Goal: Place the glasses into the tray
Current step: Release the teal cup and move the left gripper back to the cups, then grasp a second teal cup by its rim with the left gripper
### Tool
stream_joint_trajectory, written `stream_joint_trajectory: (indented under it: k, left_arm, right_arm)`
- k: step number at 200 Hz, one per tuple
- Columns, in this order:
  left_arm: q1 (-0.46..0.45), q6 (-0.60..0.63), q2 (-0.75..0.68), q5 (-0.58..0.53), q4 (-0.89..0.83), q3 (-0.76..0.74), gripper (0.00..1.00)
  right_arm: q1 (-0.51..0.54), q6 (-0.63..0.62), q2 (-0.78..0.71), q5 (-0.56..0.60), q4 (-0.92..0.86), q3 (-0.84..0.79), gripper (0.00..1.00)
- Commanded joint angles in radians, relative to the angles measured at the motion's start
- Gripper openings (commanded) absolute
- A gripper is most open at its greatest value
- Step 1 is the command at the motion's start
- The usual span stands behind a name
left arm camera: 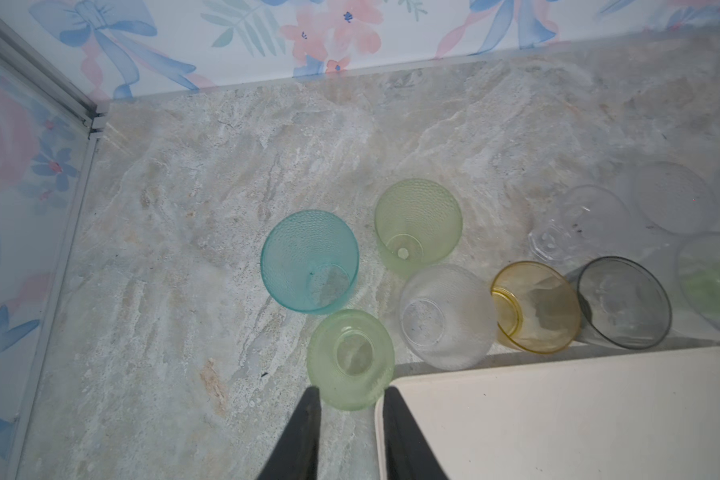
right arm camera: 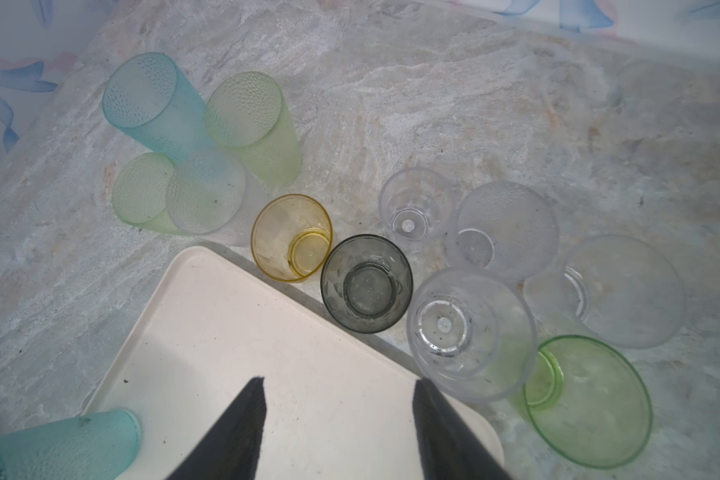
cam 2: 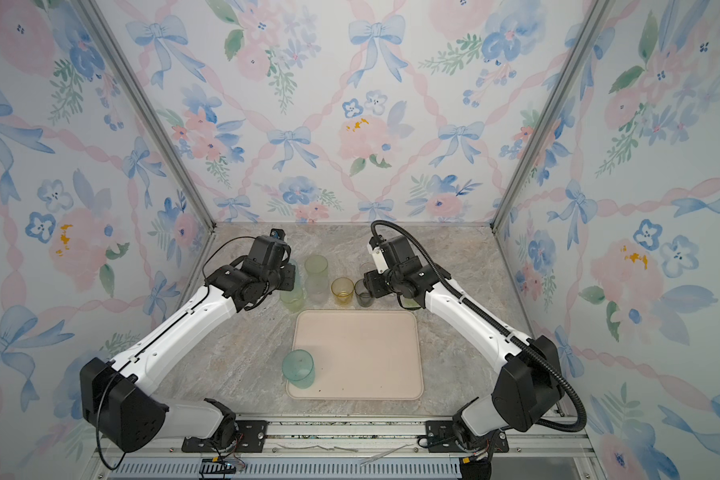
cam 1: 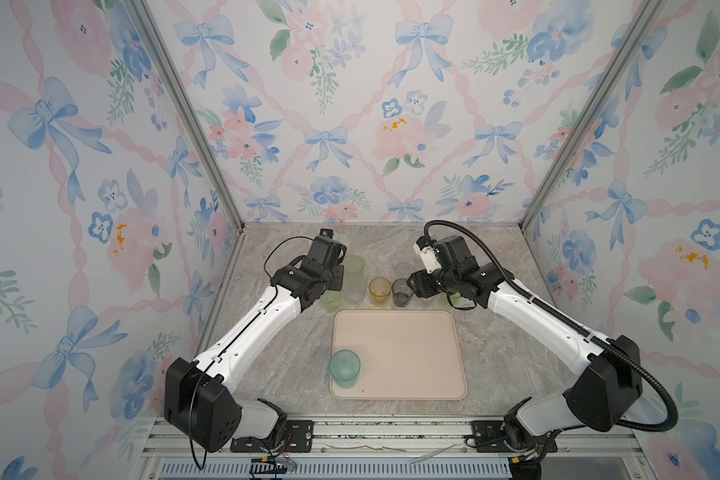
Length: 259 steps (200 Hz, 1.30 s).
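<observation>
The glasses [right arm camera: 366,282] are seen mostly outside the tray [cam 1: 400,353]. Eleven are clustered on the table [cam 1: 495,357] along the tray's 12 o'clock edge, while one teal glass [cam 1: 344,368] is stood upright inside the tray at its 7 o'clock corner. In the cluster, an amber glass [cam 1: 380,291] and a smoky grey glass [cam 1: 402,292] are set side by side just beyond the rim.

The left arm [cam 1: 262,324] is stretched from its base at 7 o'clock toward the tray's 11 o'clock corner, with the wrist bent down over a pale green glass [left arm camera: 350,357]. The left tool [left arm camera: 352,390] is held narrowly parted with nothing clamped, and the near rim of that green glass is framed by its tips.

The right arm [cam 1: 533,316] is extended from 5 o'clock to the tray's 1 o'clock corner. The right tool [right arm camera: 339,382] is held wide apart and empty above the tray's edge, with a clear glass [right arm camera: 470,332] just beside one finger.
</observation>
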Motion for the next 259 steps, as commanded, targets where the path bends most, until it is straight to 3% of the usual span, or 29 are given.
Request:
stream_joint_trajectory:
  k: [1,75,142,259]
  left_arm:
    - [0.065,0.064,0.065,0.051,0.030,0.048,0.27]
    - [0.200,0.099,0.256,0.143,0.038,0.167,0.25]
    - [0.236,0.133,0.343,0.192,0.035,0.196,0.24]
    - [0.266,0.166,0.378,0.169,0.032,0.191,0.24]
  right_arm:
    - [-0.018,-0.010,-0.018,-0.008,-0.022,-0.020,0.60]
    - [-0.032,-0.002,0.013,-0.005,-0.023,-0.007,0.60]
    - [-0.037,0.003,0.033,-0.008,-0.021,0.013,0.60]
    - [-0.039,0.007,0.079,-0.018,-0.020,0.035,0.60]
